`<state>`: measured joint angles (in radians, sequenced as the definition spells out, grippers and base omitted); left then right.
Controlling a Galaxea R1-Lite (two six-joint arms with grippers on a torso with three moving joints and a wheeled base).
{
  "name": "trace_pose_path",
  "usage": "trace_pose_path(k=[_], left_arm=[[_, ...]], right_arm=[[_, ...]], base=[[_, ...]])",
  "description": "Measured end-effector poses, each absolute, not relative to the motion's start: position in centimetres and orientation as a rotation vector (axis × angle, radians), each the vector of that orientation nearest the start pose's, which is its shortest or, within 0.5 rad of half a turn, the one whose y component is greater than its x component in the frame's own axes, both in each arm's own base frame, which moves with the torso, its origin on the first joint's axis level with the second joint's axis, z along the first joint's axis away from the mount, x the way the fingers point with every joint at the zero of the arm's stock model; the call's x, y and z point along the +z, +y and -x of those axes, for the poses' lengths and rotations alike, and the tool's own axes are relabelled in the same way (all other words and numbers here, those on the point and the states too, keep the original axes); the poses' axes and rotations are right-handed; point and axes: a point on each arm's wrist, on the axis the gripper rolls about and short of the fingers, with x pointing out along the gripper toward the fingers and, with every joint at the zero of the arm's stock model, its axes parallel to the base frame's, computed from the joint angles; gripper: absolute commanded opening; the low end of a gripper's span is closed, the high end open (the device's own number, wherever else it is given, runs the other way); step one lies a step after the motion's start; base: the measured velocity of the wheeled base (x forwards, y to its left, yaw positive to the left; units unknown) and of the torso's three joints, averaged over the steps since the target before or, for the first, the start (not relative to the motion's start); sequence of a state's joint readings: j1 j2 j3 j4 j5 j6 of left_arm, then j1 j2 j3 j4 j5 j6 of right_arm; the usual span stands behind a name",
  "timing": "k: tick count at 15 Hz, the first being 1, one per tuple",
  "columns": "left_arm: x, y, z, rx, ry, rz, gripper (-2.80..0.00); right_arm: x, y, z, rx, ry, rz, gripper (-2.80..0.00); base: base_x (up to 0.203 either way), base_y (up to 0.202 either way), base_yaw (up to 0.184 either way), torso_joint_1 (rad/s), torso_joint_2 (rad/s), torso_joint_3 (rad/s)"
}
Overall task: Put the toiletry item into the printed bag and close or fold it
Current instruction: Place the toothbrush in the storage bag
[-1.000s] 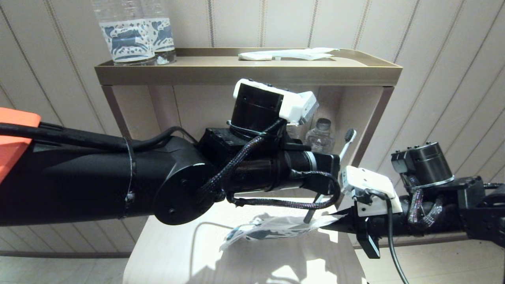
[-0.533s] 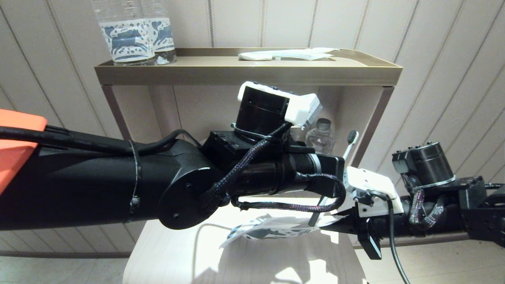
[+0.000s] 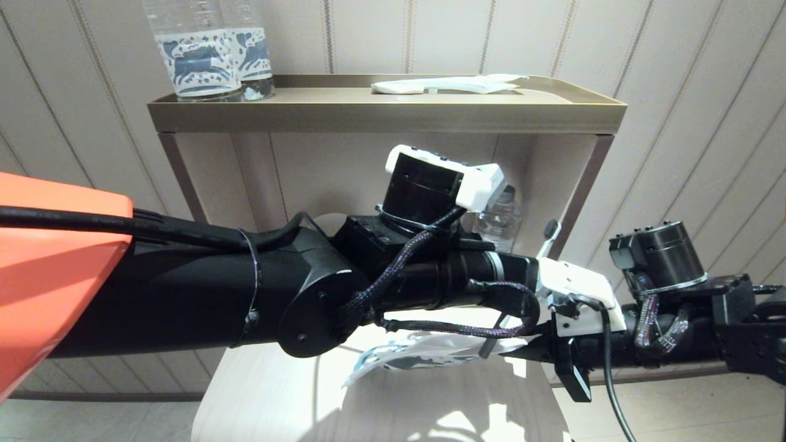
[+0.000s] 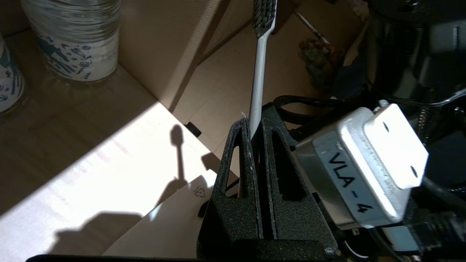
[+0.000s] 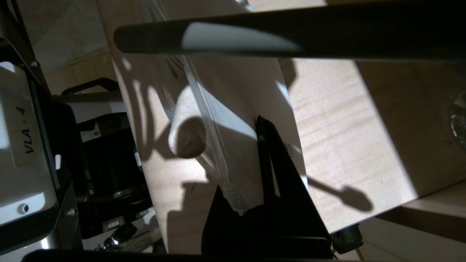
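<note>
A pale wooden counter (image 3: 276, 393) with a light grain fills the lower middle of the head view, lit by a bright patch of sun. On it lies the long flat white pouch printed with dark blue figures (image 3: 417, 357), stretched across the far part of the surface; whether all of it rests on the wood cannot be told. Behind the counter stands a brass-coloured metal shelf with a raised rim (image 3: 381, 116). On its top, at the left, stand two clear plastic bottles with blue horse labels (image 3: 209, 55), touching each other. Toward the right lies a flat white wrapped packet (image 3: 448, 85). In the open compartment beneath, a small clear bottle with a dark cap (image 3: 500, 218) stands near the right wall.
</note>
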<state>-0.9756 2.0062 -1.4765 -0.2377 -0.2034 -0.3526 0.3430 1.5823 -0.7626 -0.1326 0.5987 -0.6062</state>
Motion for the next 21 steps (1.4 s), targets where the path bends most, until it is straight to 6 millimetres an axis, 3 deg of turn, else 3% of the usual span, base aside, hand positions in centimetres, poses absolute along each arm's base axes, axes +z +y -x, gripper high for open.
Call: trace_pose_path(k=[7, 9, 11, 13, 15, 17, 21], left_arm=[[20.9, -33.6, -24.2, -1.043, 0.51, 0.187, -2.8], [21.8, -32.6, -24.4, -1.002, 0.479, 0.19, -2.8], [24.1, -30.5, -24.4, -0.972, 0.427, 0.177, -2.8], [26.3, -27.8, -23.5, -0.952, 0.418, 0.109, -2.8], [27.2, -25.2, -21.9, -0.943, 0.486, 0.0, -2.8], [26.4, -23.3, -20.2, -0.952, 0.578, -0.133, -2.8], [25.0, -22.3, -17.1, -1.038, 0.665, -0.371, -2.8]], right_arm=[[15.7, 9.8, -23.5, 1.09, 0.42, 0.449, -2.8], [15.6, 9.8, -23.5, 1.081, 0.382, 0.459, -2.8], [15.6, 9.7, -23.6, 1.06, 0.308, 0.474, -2.8], [15.5, 9.7, -23.5, 1.053, 0.281, 0.479, -2.8], [15.4, 9.8, -23.2, 1.063, 0.283, 0.481, -2.8], [15.3, 10.0, -22.9, 1.071, 0.284, 0.483, -2.8], [15.4, 10.0, -22.8, 1.072, 0.281, 0.486, -2.8]], base=[[0.0, 0.0, 0.0, 0.0, 0.0, 0.0], [0.0, 0.0, 0.0, 0.0, 0.0, 0.0], [0.0, 0.0, 0.0, 0.0, 0.0, 0.0], [0.0, 0.0, 0.0, 0.0, 0.0, 0.0], [0.0, 0.0, 0.0, 0.0, 0.0, 0.0], [0.0, 0.0, 0.0, 0.0, 0.0, 0.0], [0.0, 0.0, 0.0, 0.0, 0.0, 0.0]])
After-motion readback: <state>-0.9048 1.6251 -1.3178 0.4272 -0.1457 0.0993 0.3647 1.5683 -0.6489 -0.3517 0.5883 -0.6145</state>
